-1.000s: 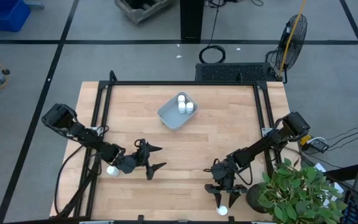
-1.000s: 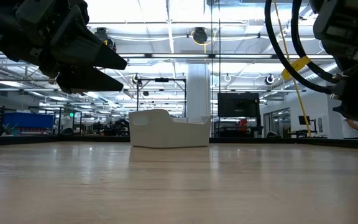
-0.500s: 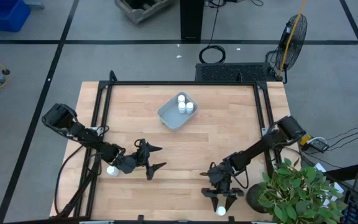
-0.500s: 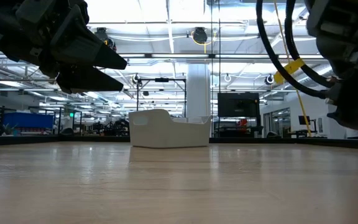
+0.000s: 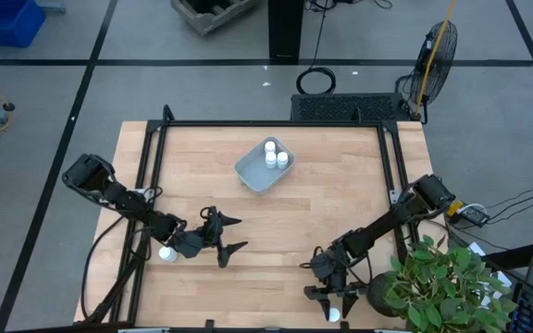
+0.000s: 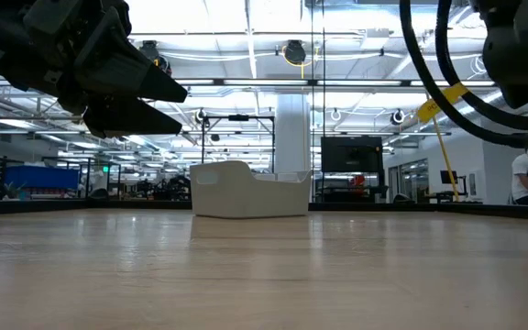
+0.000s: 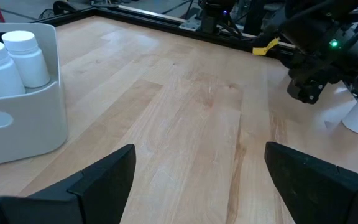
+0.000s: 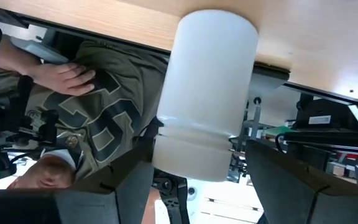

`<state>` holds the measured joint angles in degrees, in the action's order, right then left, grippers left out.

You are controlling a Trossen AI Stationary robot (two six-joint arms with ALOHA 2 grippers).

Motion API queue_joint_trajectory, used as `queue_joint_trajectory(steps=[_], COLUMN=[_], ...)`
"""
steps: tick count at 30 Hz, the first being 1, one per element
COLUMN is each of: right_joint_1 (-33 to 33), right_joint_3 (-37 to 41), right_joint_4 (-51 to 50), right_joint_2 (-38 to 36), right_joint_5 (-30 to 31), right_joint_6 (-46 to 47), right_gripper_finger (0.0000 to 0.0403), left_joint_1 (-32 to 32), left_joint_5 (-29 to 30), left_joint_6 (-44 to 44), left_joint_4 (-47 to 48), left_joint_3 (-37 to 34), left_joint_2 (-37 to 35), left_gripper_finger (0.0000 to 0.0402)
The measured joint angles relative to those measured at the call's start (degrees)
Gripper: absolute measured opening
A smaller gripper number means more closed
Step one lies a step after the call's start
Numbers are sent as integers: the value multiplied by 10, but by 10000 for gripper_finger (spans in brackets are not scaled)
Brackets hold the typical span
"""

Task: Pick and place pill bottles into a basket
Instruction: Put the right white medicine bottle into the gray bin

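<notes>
Now reaching, fingers spread, with the right gripper (image 5: pixel 331 298) drawn nearer the table's (image 5: pixel 322 203) front edge to straddle a pill bottle (image 8: pixel 206 93) there, readying a grasp, while keeping the left gripper (image 5: pixel 229 235) open and idle, basket (image 5: pixel 259 172) near the far edge

basket (image 5: pixel 262 168) set at surface (image 5: pixel 294 213) rear centre, three pill bottles (image 5: pixel 274 154) inside. one bottle (image 5: pixel 166 252) at left edge; another bottle (image 5: pixel 333 314) at front edge between right tool (image 5: pixel 332 298) fingers.
</notes>
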<state>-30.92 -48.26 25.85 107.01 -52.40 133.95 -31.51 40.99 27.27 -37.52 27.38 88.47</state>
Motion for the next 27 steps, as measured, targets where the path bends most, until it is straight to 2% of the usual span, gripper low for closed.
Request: queue_joint_trajectory(steps=[9, 19, 27], right_joint_1=[-3, -3, 10], right_joint_3=[0, -8, -8], right_joint_4=[12, 70, 69], right_joint_2=[15, 37, 37], right_joint_5=[12, 13, 16], right_joint_6=[-1, 0, -23], right_gripper_finger=[234, 152, 149], left_joint_1=[0, 0, 0], left_joint_5=[0, 0, 0], left_joint_6=[0, 0, 0], left_joint_4=[0, 0, 0], left_joint_3=[0, 0, 0], left_joint_2=[0, 0, 0], left_gripper_finger=[363, 363, 363])
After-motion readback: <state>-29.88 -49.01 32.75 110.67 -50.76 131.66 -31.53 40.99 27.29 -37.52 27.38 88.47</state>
